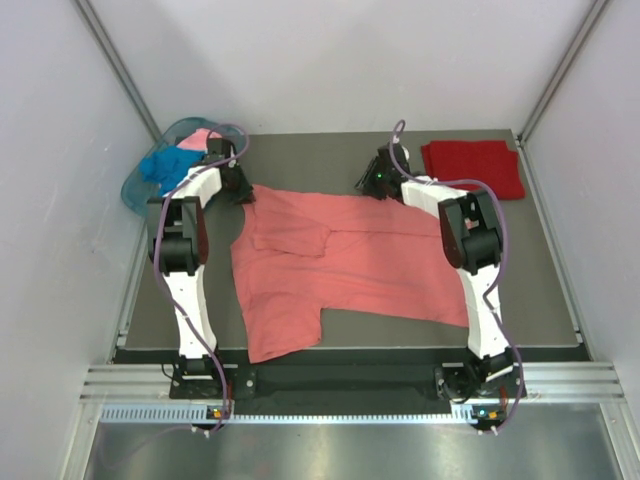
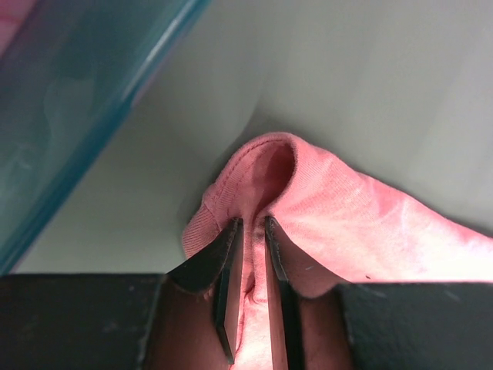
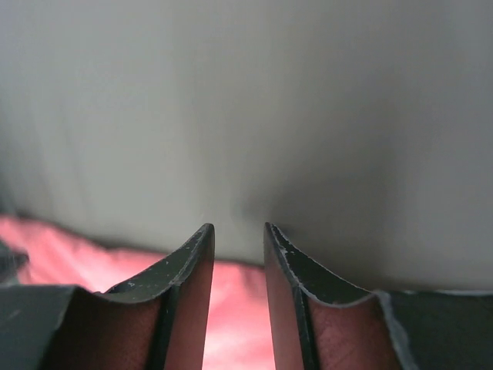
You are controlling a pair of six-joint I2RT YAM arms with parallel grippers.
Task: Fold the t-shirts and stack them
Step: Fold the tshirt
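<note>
A salmon-coral t-shirt (image 1: 340,260) lies spread across the middle of the table, partly folded. My left gripper (image 1: 236,186) is at its far left corner and is shut on a bunched fold of that shirt (image 2: 323,208), the cloth pinched between the jaws (image 2: 253,225). My right gripper (image 1: 374,183) is at the shirt's far edge, its jaws narrowly apart (image 3: 239,227) over the cloth's edge (image 3: 235,308), with nothing pinched. A folded dark red t-shirt (image 1: 472,166) lies at the back right. A bright blue t-shirt (image 1: 165,166) and a light pink one (image 1: 198,138) sit in the basket.
A translucent teal plastic basket (image 1: 135,190) stands at the back left corner, close to my left gripper; its wall shows in the left wrist view (image 2: 69,131). White walls enclose the table on three sides. Bare table (image 1: 400,330) shows in front of the shirt.
</note>
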